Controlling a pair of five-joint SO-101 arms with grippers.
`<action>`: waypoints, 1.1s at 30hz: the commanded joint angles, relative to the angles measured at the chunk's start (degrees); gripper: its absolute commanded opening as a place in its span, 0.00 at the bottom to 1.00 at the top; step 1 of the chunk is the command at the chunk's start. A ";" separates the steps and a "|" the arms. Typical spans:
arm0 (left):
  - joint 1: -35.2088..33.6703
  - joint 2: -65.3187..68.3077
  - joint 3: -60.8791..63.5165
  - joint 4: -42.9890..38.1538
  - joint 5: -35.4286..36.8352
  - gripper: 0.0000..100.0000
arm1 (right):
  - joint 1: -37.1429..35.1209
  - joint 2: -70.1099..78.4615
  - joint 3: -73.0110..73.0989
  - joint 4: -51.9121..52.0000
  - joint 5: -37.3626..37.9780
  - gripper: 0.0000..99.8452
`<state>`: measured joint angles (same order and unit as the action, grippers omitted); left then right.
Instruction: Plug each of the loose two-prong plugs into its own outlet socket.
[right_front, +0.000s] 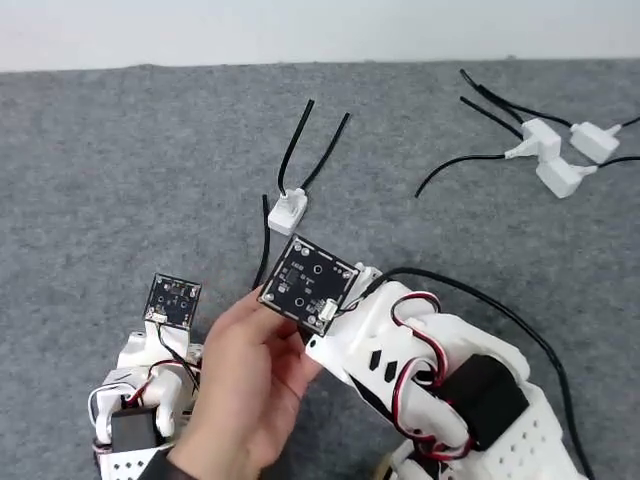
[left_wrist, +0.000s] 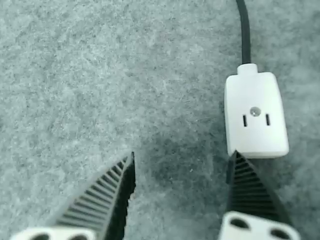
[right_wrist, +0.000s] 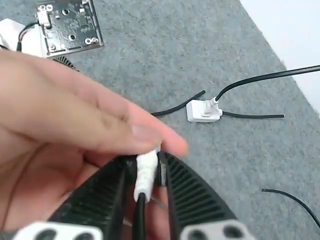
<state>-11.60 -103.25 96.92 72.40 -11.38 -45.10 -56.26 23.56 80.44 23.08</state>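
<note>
The right fingers (right_wrist: 187, 192) are clamped on a white plug (right_wrist: 145, 177), gripping it from both sides, with its black cord running back between them. A person's hand (right_wrist: 65, 125) crowds in from the side. Its fingertips press on the same plug and cover its front end, so the prongs cannot be seen. In the high view this hand (right_front: 245, 375) comes in from the counter's near edge, between the two arms. It lies over the right arm's front, under the wrist camera board (right_front: 308, 280).

The left fingers (left_wrist: 107, 195) stand well apart, with grey felt between them. One tip sits right at the near end of a white outlet socket (left_wrist: 256, 115); whether it touches cannot be told. The socket lies flat with its two slots facing up, and its black cord (left_wrist: 244, 30) leads straight away from the fingers.

Beyond the right fingers, about the middle of the counter (right_front: 120, 150), lies a white cord piece (right_front: 287, 212) with black leads running toward the far edge. From the right wrist it (right_wrist: 204, 111) shows well apart from the held plug. The left arm's camera board (right_front: 173, 300) stands near the near left corner. Three outlet sockets (right_front: 541, 140) lie bunched together toward the far right corner, their black cords trailing around them
</note>
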 joint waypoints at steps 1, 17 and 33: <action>-0.44 -0.70 -0.48 0.09 0.35 0.29 | 0.40 -0.66 -2.29 -0.48 -0.35 0.01; -0.35 -0.70 -0.48 0.09 0.35 0.29 | 0.40 -1.36 0.26 -0.92 -0.35 0.01; -0.09 -0.70 -0.48 0.09 0.62 0.29 | 0.48 -3.21 5.36 -3.91 -0.79 0.01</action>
<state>-11.60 -103.25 96.92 72.40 -11.38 -45.01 -59.78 28.92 78.51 22.99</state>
